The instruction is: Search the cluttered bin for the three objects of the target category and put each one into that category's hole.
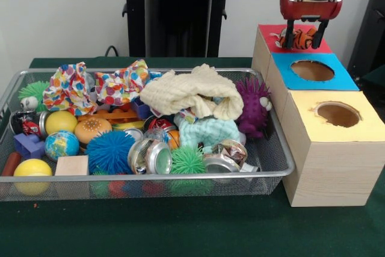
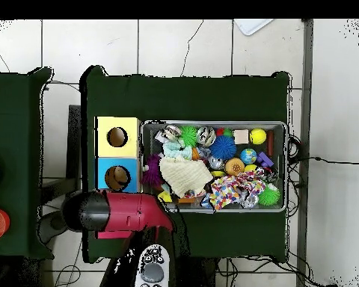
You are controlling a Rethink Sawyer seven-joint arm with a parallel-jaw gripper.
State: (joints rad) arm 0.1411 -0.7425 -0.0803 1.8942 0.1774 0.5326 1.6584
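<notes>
Green tabletop (image 1: 180, 227) carries the whole setup, white wall behind, black pedestal (image 1: 174, 13) at the far side. Wire-mesh bin (image 1: 277, 167) sits just beside a row of three pale wooden boxes (image 1: 331, 176) topped yellow, blue and red.

Arm (image 2: 126, 212) in the overhead view covers most of the red-topped box; blue hole (image 2: 117, 177) and yellow hole (image 2: 117, 137) are both visible and unoccupied.

Bin is packed: cream knit cloth (image 1: 189, 91) on top at centre, polka-dot fabric (image 1: 90, 85) to its left, purple spiky hedgehog toy (image 1: 252, 106) against the side nearest the boxes, blue spiky ball (image 1: 110, 151), green spiky ball (image 1: 187, 161), crushed cans (image 1: 150, 156), globe ball (image 1: 61, 144), yellow ball (image 1: 32, 170), wooden block (image 1: 72, 165).

Gripper (image 1: 304, 36) hangs directly over the red surround (image 1: 271, 31) of the far box. Fingers (image 1: 289, 31) are closed around the tiger (image 1: 299, 39), one on each side of the orange black-striped plush. Tiger sits at the level of the red card, over where the hole is; the hole itself is hidden behind it. Can't tell whether the toy touches the card.
</notes>
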